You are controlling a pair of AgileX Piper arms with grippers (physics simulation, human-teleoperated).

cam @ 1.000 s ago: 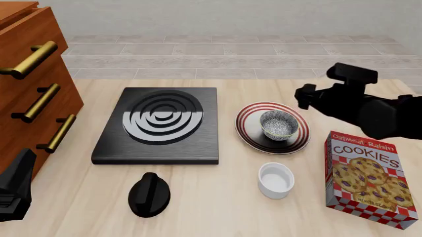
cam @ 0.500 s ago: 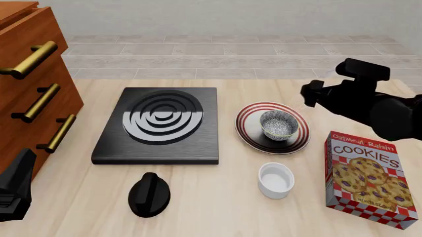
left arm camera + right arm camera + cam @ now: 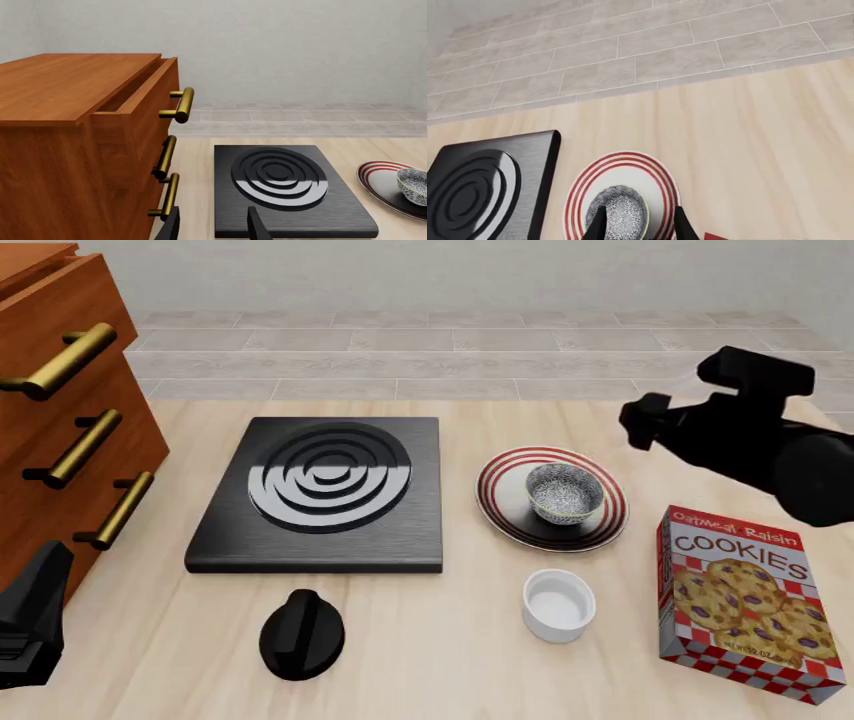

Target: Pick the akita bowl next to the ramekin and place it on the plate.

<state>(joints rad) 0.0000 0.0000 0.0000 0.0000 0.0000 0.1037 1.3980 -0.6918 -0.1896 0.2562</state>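
The speckled akita bowl [image 3: 563, 492] stands upright on the red-ringed plate [image 3: 501, 502], right of the stove block. It also shows in the right wrist view as the akita bowl [image 3: 619, 212] on the plate [image 3: 620, 165], and at the frame's edge in the left wrist view as the bowl [image 3: 413, 185] on the plate [image 3: 380, 182]. The white ramekin [image 3: 558, 605] sits nearer the table's front, apart from the plate. My right gripper [image 3: 635, 225] is open with nothing between its fingers, raised above and right of the plate. My left gripper [image 3: 212, 227] is open and empty at the front left.
A black stove block [image 3: 320, 492] with concentric rings lies left of the plate. A black knob [image 3: 302, 633] sits in front of it. A cookie box [image 3: 747, 595] stands at the right front. A wooden drawer cabinet [image 3: 67, 410] with brass handles fills the left side.
The right arm has drawn back up and to the right, away from the plate. The bowl stays put on the plate. The left arm has not moved.
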